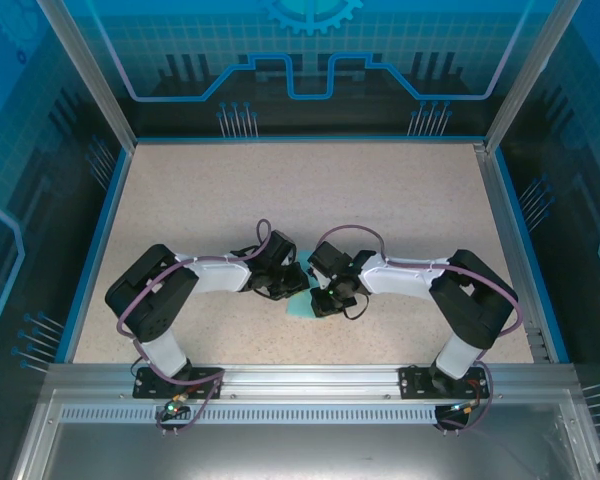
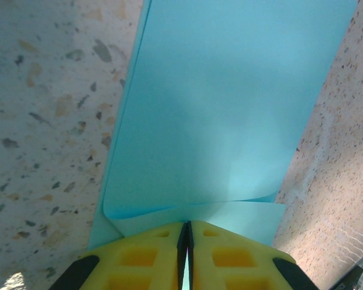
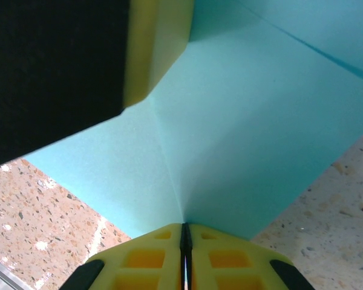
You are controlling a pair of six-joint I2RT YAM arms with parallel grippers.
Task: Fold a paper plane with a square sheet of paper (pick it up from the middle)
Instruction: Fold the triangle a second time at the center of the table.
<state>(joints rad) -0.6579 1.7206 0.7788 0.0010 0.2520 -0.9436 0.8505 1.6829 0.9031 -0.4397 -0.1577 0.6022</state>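
The square sheet of paper (image 1: pixel 301 305) is light cyan and lies near the table's front middle, mostly hidden under both wrists. My left gripper (image 2: pixel 186 225) is shut on the paper (image 2: pixel 230 121); layers of the sheet curl over one another just ahead of the yellow fingers (image 2: pixel 139 257). My right gripper (image 3: pixel 186 226) is shut on the paper (image 3: pixel 242 151) too, and a faint crease runs up from its fingertips. The left gripper's yellow finger (image 3: pixel 157 48) presses into the sheet at the upper left of the right wrist view. From above, the left gripper (image 1: pixel 298 285) and right gripper (image 1: pixel 320 296) meet over the sheet.
The speckled beige tabletop (image 1: pixel 310 200) stretches behind the arms, framed by a blue rim (image 1: pixel 100 240) and metal posts. A metal rail (image 1: pixel 300 375) carries the arm bases at the near edge.
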